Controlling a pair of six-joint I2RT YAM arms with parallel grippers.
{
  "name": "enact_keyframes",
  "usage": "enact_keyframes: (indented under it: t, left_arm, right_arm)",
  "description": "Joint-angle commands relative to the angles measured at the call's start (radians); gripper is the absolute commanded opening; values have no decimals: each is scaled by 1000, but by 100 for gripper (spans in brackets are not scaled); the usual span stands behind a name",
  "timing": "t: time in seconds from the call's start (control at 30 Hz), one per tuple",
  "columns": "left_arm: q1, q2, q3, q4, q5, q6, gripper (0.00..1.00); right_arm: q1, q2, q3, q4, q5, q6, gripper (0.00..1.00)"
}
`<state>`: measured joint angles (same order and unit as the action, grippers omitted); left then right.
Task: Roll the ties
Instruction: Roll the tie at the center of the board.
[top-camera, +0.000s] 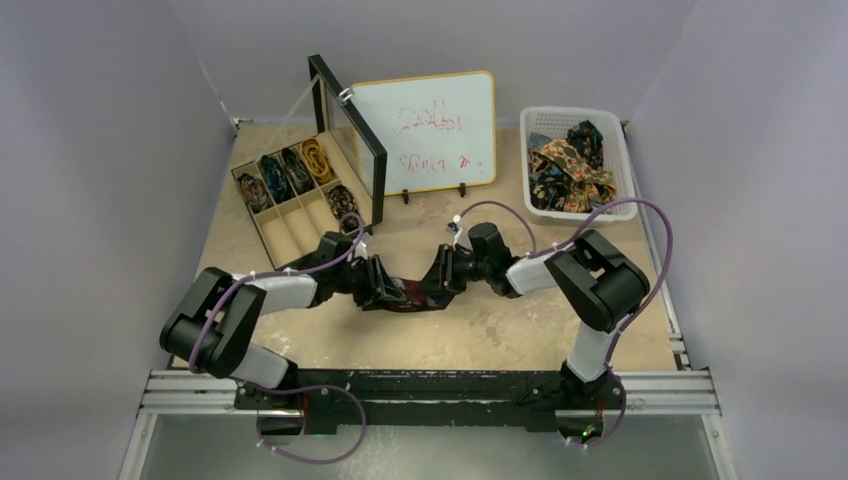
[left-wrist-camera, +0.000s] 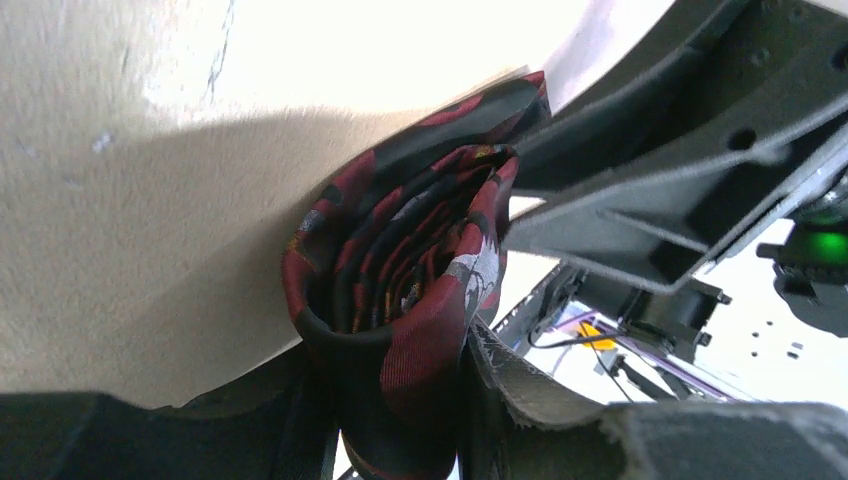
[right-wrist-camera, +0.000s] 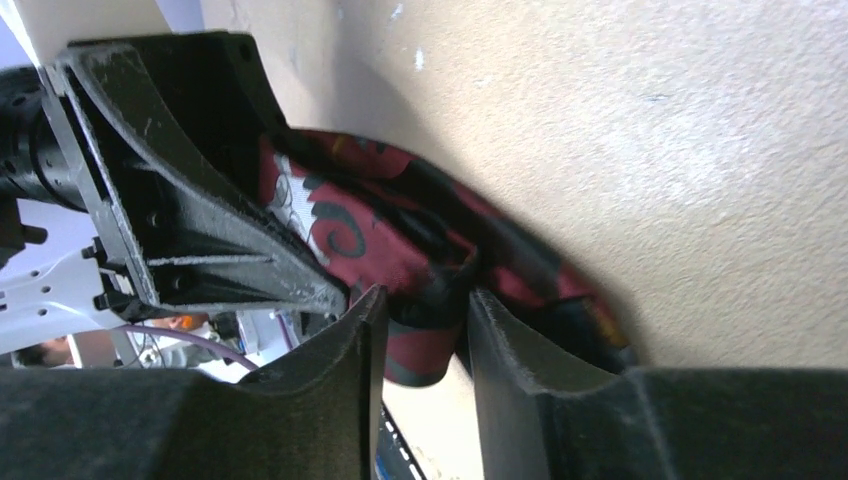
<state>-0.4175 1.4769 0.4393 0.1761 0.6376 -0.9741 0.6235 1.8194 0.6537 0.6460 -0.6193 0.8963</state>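
Observation:
A dark maroon tie (top-camera: 410, 298) lies between the two arms at the table's middle, partly wound into a coil. In the left wrist view the coil (left-wrist-camera: 400, 260) shows its spiral layers end-on, and my left gripper (left-wrist-camera: 400, 395) is shut on its lower part. My right gripper (right-wrist-camera: 425, 320) is opening around a fold of the same tie (right-wrist-camera: 380, 230), with fabric filling the gap between its fingers (right-wrist-camera: 340, 350). From above, the left gripper (top-camera: 385, 285) and right gripper (top-camera: 435, 278) face each other closely over the tie.
A compartmented wooden box (top-camera: 262, 235) at the back left holds several rolled ties (top-camera: 300, 165); its black-framed lid (top-camera: 350, 135) stands open. A whiteboard (top-camera: 425, 130) stands behind. A white basket (top-camera: 630, 190) at the back right holds loose ties (top-camera: 570, 165).

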Motion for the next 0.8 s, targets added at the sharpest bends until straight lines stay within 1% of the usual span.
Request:
enact_keyframes:
  t: [0.0,0.1,0.27,0.4,0.53,0.63,0.77]
  left_arm:
    - [-12,-39,116,-209,-152,123,33]
    - [-21,-53,186,-328,-203,198,32]
    - [-43,-66,285,-511,-316,270,31]
    - [-55,-61,352,-587,-362,304,31]
    - [-56,-51,371,-593,-358,313,31]
    - [-56,-51,365,-585,-353,304,31]
    - [-56,-67,336,-556,-351,279,32]
  right_arm:
    - [6,-92,2,-67,-9,-42,41]
    - [5,-138,18,-131,37,-73,46]
    - [7,-156,49,-244,160,-151,48]
    - [8,-105,57,-229,163,-181,47]
    - [11,-80,75,-230,163,-204,46]
    - [14,-100,87,-234,166,-205,45]
    - [16,-119,109,-231,164,-199,40]
